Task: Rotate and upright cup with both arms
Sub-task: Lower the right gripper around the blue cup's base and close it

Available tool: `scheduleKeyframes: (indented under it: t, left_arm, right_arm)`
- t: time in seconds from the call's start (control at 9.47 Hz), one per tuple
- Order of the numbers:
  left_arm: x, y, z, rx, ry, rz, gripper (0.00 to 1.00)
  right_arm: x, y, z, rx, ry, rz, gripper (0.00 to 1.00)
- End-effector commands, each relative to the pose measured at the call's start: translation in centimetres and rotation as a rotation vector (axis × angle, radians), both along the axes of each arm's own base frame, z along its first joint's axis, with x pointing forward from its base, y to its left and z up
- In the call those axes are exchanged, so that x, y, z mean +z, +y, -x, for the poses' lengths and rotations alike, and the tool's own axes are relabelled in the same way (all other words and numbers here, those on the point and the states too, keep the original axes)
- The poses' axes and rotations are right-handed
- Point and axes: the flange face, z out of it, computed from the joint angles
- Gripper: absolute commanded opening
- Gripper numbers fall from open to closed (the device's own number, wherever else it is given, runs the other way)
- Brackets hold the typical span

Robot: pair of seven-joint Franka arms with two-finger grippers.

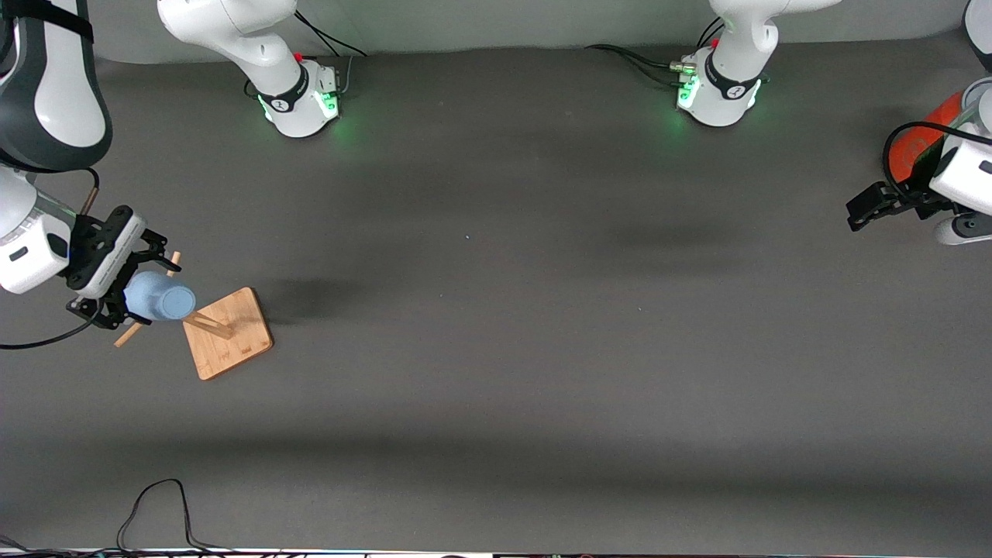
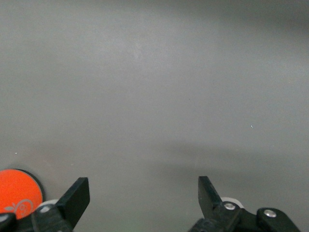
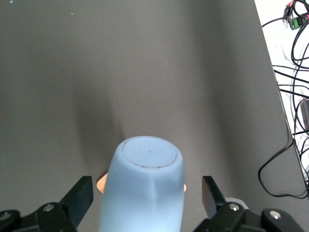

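The light-blue cup (image 1: pixel 161 297) hangs tilted on a peg of a wooden rack (image 1: pixel 232 335) toward the right arm's end of the table. My right gripper (image 1: pixel 133 285) is open around the cup, one finger on each side with a gap to each. In the right wrist view the cup (image 3: pixel 147 174) fills the space between the fingers (image 3: pixel 81 195), its flat bottom facing the camera. My left gripper (image 1: pixel 866 208) is open and empty, waiting over the table at the left arm's end, beside the orange cylinder (image 1: pixel 918 143). The left wrist view shows its spread fingers (image 2: pixel 77 195) over bare table.
The rack has a square wooden base and thin wooden pegs (image 1: pixel 128 335). The orange cylinder also shows in the left wrist view (image 2: pixel 17 191). Black cables lie at the table's front edge (image 1: pixel 155 511) and past the table's edge in the right wrist view (image 3: pixel 289 121).
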Motion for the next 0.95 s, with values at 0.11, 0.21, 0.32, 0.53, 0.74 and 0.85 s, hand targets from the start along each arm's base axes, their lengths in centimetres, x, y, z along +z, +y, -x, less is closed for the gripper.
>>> scheduleKeyframes:
  t: [0.11,0.21,0.32,0.53,0.74,0.85]
  left_arm:
    - [0.0,0.2,0.4,-0.003,-0.012,-0.006,1.0]
    - [0.0,0.2,0.4,-0.004,-0.012,-0.006,1.0]
    - [0.0,0.2,0.4,-0.003,-0.012,-0.006,1.0]
    - [-0.1,0.2,0.4,-0.004,-0.011,-0.006,1.0]
    - [-0.2,0.2,0.4,-0.003,-0.009,-0.006,1.0]
    - [-0.2,0.3,0.4,-0.001,-0.009,-0.006,1.0]
  right_arm:
    - [-1.3,0.4,-0.7,0.011,-0.01,-0.032,1.0]
    - [-1.4,0.6,-0.7,0.006,-0.008,-0.043,0.99]
    - [-1.4,0.6,-0.7,0.006,-0.008,-0.043,0.88]
    - [-1.8,0.9,-0.9,0.003,0.0,-0.042,0.63]
    - [-1.8,1.0,-0.8,0.005,0.005,-0.043,0.44]
    - [-1.5,1.0,-0.7,-0.001,0.008,-0.048,0.31]
